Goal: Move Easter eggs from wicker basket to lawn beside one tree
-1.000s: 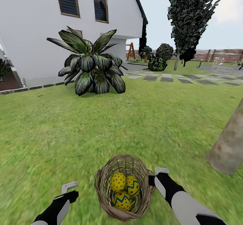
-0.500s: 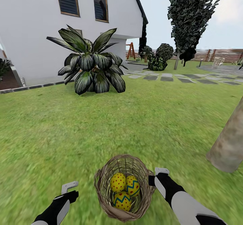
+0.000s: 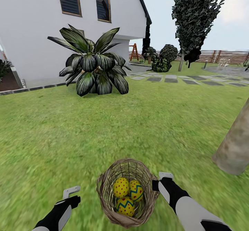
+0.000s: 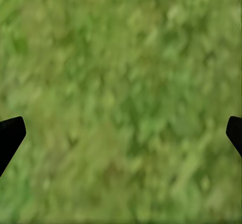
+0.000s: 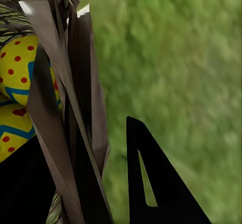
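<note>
The basket (image 3: 127, 192) is held above the lawn (image 3: 114, 127) at the 6 o'clock edge of the head view, directly in front of the robot and between its two arms. All three eggs (image 3: 127, 194) lie inside it, bunched together and touching: one red-dotted egg toward 10 o'clock within the bowl, one with a blue zigzag band toward 2 o'clock, and a third at 6 o'clock, nearest the robot.

The right gripper (image 3: 159, 181) is at the basket's rim on its 3 o'clock side. In the right wrist view the woven wall (image 5: 65, 108) stands between the two dark fingers (image 5: 156, 178), with two of the eggs (image 5: 17, 98) visible just behind the twigs, so the gripper is pinching the rim of the basket.

The left gripper (image 3: 71, 193) hangs over bare grass at the basket's 9 o'clock, a little apart from it. In the left wrist view its fingertips (image 4: 10, 136) sit at opposite edges of the frame with grass between them, so it is spread wide and holds nothing.

A tree (image 3: 235, 148) with a mottled grey-brown trunk rises from the grass at 3 o'clock, well apart from the basket. A dark-fronded palm (image 3: 92, 64) stands at 11 o'clock before a white house (image 3: 41, 33), and stone slabs (image 3: 180, 80) run toward a slatted fence (image 3: 224, 56) at 2 o'clock.
</note>
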Robot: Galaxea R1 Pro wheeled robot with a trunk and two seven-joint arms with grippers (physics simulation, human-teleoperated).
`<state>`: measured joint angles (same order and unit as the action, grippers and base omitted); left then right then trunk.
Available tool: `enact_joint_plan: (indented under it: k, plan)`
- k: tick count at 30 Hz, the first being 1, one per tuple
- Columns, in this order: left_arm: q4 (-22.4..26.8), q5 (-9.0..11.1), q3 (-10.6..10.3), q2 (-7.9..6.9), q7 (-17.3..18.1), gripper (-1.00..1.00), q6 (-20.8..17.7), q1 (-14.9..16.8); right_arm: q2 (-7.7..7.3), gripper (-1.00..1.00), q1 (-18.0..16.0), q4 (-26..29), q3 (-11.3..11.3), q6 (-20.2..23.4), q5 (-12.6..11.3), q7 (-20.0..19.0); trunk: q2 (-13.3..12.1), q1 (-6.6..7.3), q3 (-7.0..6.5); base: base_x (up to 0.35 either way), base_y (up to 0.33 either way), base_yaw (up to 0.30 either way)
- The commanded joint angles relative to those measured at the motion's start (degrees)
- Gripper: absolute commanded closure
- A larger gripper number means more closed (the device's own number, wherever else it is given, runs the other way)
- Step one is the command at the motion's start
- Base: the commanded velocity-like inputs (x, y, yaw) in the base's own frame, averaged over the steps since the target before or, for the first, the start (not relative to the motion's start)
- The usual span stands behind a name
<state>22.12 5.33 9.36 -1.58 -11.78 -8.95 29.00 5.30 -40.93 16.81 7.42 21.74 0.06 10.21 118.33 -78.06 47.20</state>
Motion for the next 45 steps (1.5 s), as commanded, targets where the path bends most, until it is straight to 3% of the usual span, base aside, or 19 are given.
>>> enact_joint_plan:
  k: [1, 25, 26, 37, 45]
  plan:
    - [0.1, 0.6, 0.0, 0.0, -0.2, -1.0, -0.3, 0.0, 0.06, 1.0, 0.0, 0.1, 0.4, 0.2, -0.2, 0.2, 0.4, -0.22, 0.24, 0.0, 0.0, 0.0]
    - [0.1, 0.6, 0.0, 0.0, -0.2, -1.0, -0.3, 0.0, 0.06, 1.0, 0.0, 0.1, 0.4, 0.2, -0.2, 0.2, 9.3, -5.05, 4.19, 0.0, 0.0, 0.0]
    - [0.1, 0.6, 0.0, 0.0, -0.1, -1.0, -0.3, 0.0, 0.06, -1.0, 0.0, 0.1, 0.4, 0.2, -0.2, 0.2, 9.3, -5.05, 4.19, 0.0, 0.0, 0.0]
    - [1.3, 0.6, 0.0, 0.0, 0.3, -1.0, -0.3, 0.0, 0.06, -1.0, 0.0, 0.1, 0.4, 0.2, -0.2, 0.2, 9.3, -5.05, 4.19, 0.0, 0.0, 0.0]
    - [1.4, 0.5, 0.0, 0.08, 0.2, -1.0, -0.4, 0.0, 0.06, -1.0, 0.0, 0.1, 0.4, 0.2, -0.2, 0.2, 6.1, -3.29, 2.75, 0.0, 0.0, 0.0]
